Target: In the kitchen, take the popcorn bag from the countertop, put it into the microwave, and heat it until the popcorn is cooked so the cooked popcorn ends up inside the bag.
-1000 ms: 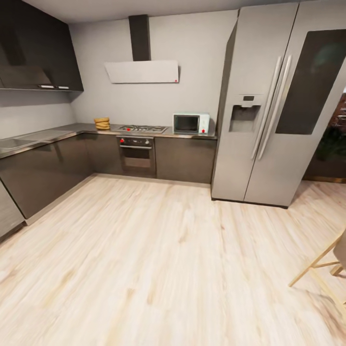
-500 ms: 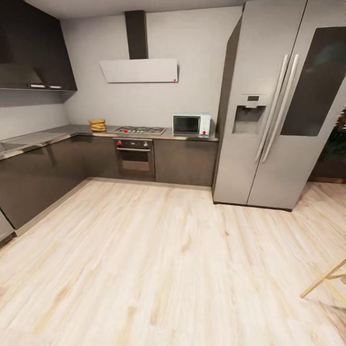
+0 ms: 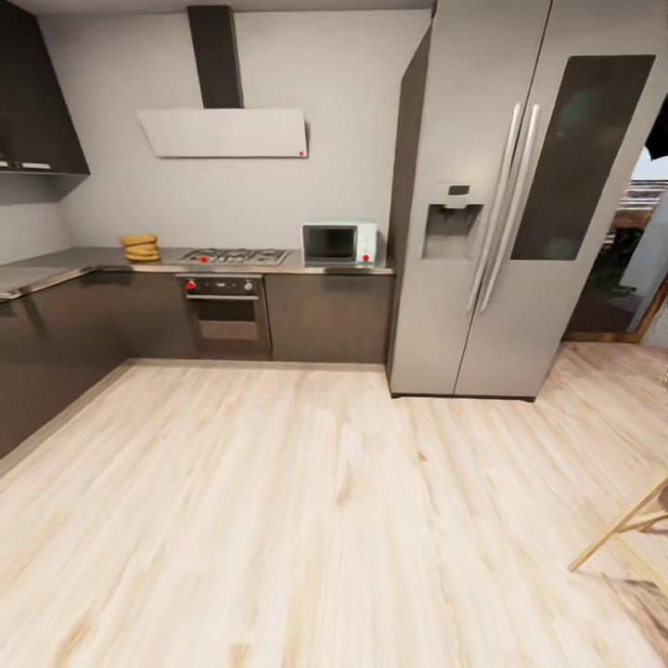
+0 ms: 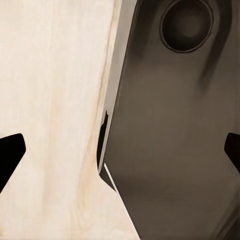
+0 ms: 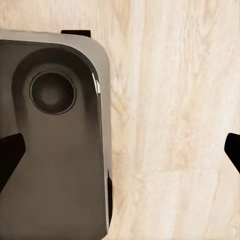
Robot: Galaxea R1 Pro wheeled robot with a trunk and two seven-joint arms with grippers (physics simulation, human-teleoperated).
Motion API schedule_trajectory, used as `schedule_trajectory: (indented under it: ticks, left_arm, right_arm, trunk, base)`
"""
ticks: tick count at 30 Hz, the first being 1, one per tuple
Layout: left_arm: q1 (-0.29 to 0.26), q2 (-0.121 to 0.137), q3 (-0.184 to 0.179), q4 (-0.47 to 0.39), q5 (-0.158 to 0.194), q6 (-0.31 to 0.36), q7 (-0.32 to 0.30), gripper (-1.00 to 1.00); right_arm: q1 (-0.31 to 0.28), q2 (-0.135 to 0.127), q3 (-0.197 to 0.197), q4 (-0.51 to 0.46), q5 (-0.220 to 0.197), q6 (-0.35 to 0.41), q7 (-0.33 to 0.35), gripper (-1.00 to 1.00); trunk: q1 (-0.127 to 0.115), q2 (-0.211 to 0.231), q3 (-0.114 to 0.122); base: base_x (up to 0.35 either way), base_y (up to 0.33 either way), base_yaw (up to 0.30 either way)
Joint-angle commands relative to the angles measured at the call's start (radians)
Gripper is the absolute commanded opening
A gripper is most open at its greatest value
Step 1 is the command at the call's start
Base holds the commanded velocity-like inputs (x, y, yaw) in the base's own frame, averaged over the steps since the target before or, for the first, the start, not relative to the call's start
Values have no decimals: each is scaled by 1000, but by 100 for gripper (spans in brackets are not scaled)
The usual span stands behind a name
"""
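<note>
While both claws are hanging wide open and empty over the floor [image 3: 306, 520], the popcorn bag [image 3: 140, 247] is sitting untouched on the counter [image 3: 56, 262] at left-centre, the microwave [image 3: 340, 243] waiting shut nearby.

The microwave [image 3: 339, 244] is pale mint-blue with a dark glass door; the popcorn bag [image 3: 140, 248] tan-gold; cabinets [image 3: 325, 315] dark and glossy; floor [image 3: 306, 520] light streaked wood; fridge [image 3: 501, 204] silver-grey.
</note>
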Motion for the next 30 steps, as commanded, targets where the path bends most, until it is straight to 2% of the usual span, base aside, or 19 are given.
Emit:
schedule_trajectory:
  ticks: [1,30]
  left_arm:
    - [0,0,4,0,0,-1,0,100]
    - [0,0,4,0,0,-1,0,100]
  right_arm:
    - [-1,0,-1,1,0,-4,-2,100]
    - [-1,0,1,1,0,-4,-2,100]
  trunk:
    - [0,0,-1]
    - [0,0,-1]
  base:
    - [280,174,-115]
    - [284,168,-11]
